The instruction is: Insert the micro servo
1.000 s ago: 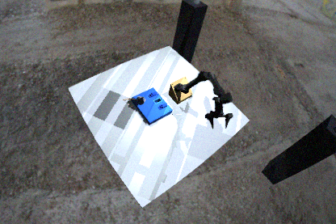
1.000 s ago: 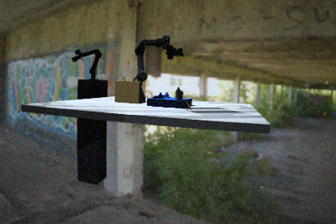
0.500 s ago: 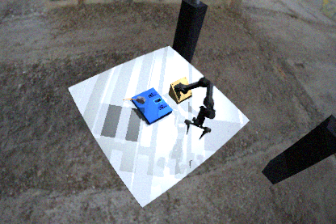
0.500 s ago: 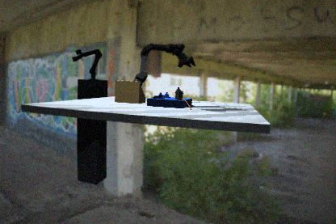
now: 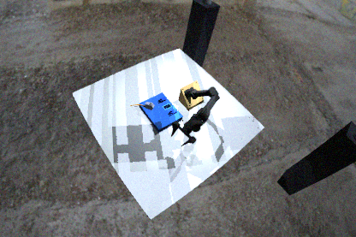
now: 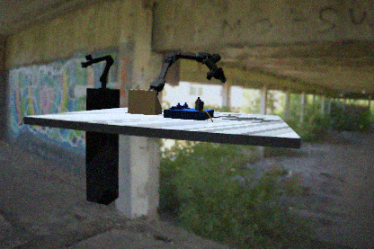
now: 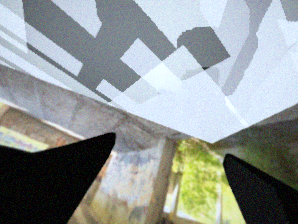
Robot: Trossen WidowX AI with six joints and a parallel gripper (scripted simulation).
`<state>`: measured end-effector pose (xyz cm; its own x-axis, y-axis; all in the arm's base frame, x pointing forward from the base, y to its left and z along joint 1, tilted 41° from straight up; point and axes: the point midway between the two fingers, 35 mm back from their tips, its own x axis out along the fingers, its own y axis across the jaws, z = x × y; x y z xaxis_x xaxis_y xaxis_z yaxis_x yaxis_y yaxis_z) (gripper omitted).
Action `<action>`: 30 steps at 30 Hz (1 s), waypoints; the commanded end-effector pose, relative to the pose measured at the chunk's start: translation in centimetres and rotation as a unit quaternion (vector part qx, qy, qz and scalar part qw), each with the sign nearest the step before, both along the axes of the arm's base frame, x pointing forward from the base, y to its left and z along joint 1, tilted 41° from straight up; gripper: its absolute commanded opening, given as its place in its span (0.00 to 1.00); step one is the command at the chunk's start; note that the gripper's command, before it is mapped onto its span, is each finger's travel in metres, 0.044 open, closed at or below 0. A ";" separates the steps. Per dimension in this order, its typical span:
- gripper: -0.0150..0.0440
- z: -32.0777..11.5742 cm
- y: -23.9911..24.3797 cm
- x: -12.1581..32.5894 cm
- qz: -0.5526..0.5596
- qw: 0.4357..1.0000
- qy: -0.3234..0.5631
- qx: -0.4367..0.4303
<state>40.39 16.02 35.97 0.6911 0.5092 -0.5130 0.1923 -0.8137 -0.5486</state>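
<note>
One blue deck [image 5: 161, 111] lies on the white table [image 5: 128, 167] in the top view, and we count one loose micro servo [image 5: 148, 105] at its far-left corner with an orange cable trailing off the edge; no writing on it is legible to us; one arm rises from a tan base block [image 5: 188, 94], its gripper [image 5: 180, 135] spread apart and empty beside the deck. From the exterior view, the gripper [image 6: 215, 73] hangs well above the deck [image 6: 189, 113]; wall graffiti is unreadable. At the wrist, two dark fingers frame the table's edge.
</note>
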 end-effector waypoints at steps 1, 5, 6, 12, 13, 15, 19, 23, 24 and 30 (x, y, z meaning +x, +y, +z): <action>1.00 -3.4 -2.1 1.7 -0.020 0.999 0.050 -0.009; 1.00 -7.2 -4.7 2.9 -0.046 0.993 0.109 -0.011; 1.00 -8.2 -5.5 3.2 -0.052 0.991 0.124 -0.012; 1.00 -14.1 -9.9 4.2 -0.085 0.973 0.214 -0.010; 1.00 -15.0 -10.7 4.2 -0.090 0.969 0.228 -0.009; 1.00 -16.4 -11.8 4.2 -0.102 0.962 0.252 -0.002; 1.00 -19.9 -14.6 3.8 -0.120 0.944 0.307 0.009; 1.00 -23.3 -17.4 3.0 -0.138 0.922 0.361 0.026; 1.00 -24.1 -18.1 2.8 -0.142 0.916 0.374 0.032; 1.00 -28.6 -21.8 0.7 -0.165 0.875 0.449 0.071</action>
<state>42.02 -4.37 9.13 0.2026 0.4341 -0.8778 -0.5536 -0.6886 -0.4684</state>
